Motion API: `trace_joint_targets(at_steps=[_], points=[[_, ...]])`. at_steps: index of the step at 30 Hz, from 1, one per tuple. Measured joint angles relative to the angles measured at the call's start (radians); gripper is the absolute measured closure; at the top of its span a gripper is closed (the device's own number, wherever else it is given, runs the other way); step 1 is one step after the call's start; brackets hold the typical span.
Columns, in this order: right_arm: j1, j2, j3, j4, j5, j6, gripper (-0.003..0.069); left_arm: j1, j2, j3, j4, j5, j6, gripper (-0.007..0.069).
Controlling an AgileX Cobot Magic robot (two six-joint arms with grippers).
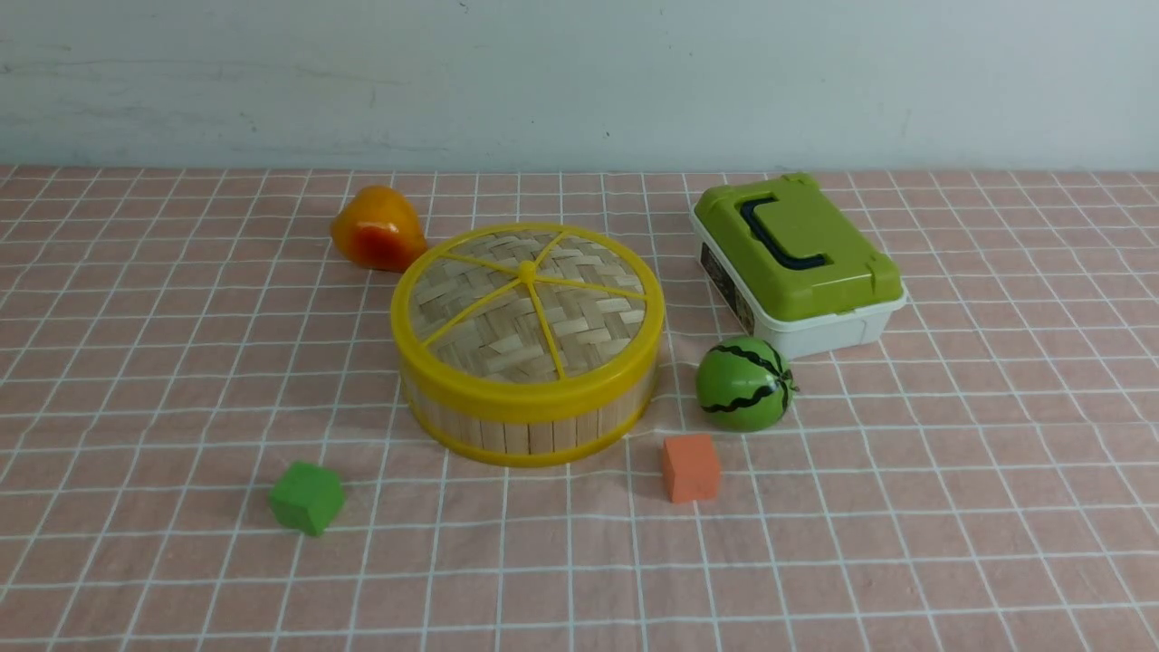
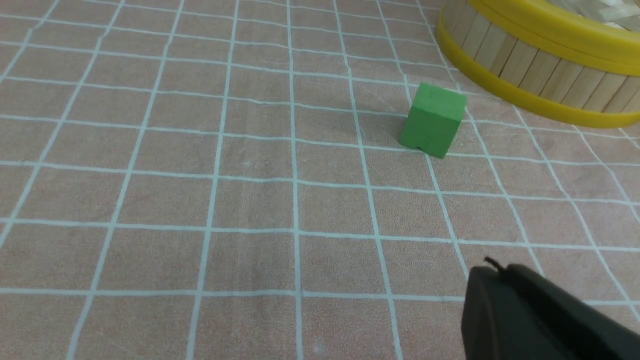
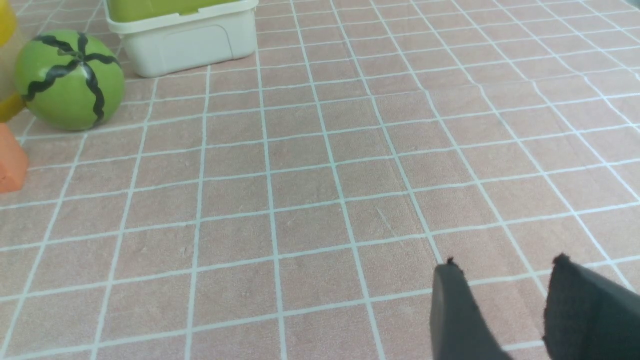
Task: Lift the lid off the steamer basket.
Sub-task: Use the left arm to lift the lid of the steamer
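Observation:
The steamer basket [image 1: 530, 427] stands mid-table, a round tub with a bamboo-slat wall and yellow rims. The lid [image 1: 530, 308], woven bamboo with yellow spokes and a centre knob, sits closed on top of it. Part of the basket wall [image 2: 530, 65] shows in the left wrist view. Neither arm shows in the front view. My left gripper [image 2: 492, 270] is shut and empty above bare cloth, apart from the basket. My right gripper [image 3: 505, 262] is open and empty above bare cloth, far from the basket.
A green cube [image 1: 307, 496] lies front left of the basket, an orange cube [image 1: 690, 467] front right. A toy watermelon [image 1: 744, 383] sits beside the basket's right. A white box with green lid [image 1: 797, 263] stands back right. An orange pear [image 1: 376, 228] lies behind.

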Motion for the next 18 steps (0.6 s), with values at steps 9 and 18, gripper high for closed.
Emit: trace_joint_targets(at_steps=[9,18], points=[[0.0,0.0,0.0,0.0,0.0,0.0,0.0418,0.0,0.0,0.0,0.0,0.0,0.0,0.0619],[0.0,0.0,0.0,0.0,0.0,0.0,0.0418,0.0,0.0,0.0,0.0,-0.065,0.0,0.0608]])
